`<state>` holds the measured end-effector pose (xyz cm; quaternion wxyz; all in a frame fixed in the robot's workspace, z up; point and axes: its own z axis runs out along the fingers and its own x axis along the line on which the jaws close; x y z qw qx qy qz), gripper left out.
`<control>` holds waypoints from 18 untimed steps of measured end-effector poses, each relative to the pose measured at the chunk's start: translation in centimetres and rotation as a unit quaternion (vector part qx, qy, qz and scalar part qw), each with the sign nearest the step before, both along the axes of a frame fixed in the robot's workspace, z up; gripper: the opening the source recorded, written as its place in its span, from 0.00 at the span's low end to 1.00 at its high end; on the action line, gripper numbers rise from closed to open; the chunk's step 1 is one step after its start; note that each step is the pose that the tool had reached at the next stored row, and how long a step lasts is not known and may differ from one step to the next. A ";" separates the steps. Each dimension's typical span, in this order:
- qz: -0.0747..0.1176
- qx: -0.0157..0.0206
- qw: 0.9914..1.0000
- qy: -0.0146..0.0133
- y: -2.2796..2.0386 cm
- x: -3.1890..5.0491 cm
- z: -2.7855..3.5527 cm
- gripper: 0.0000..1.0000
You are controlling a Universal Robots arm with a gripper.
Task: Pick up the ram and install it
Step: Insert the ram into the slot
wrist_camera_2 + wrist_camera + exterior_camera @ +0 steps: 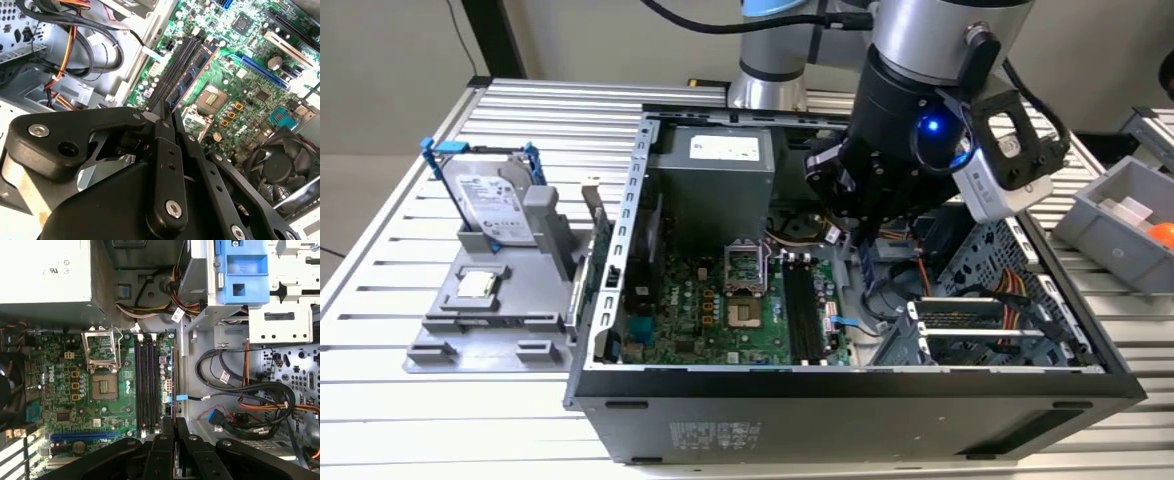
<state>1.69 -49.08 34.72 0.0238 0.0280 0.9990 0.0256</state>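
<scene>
**Tool clamped on the ram above the memory slots**

Your tool (167, 112) hangs inside the open computer case (854, 385), its fingers closed together on the ram (192, 75). In the second wrist view you see the stick reaching out from the fingertips, blue-green with black chips, lying along the black memory slots (172, 70) of the green motherboard (250, 95); whether it touches a slot you cannot tell. In the first wrist view the tool (174, 427) holds the ram (173, 385) edge-on, just beside the slots (145, 385). In the exterior view the tool (861, 235) sits low in the case, over the motherboard (720, 310). On the table (400, 420), at the exterior view's left, a grey holder (487, 320) carries the hard drive (494, 205) and a small square chip (476, 285).
</scene>
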 end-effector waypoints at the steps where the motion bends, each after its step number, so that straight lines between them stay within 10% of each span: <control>1: 0.001 0.000 1.000 0.000 0.00 0.00 -0.18 0.00; 18: 0.010 0.000 1.000 0.000 0.00 -0.03 -2.80 0.00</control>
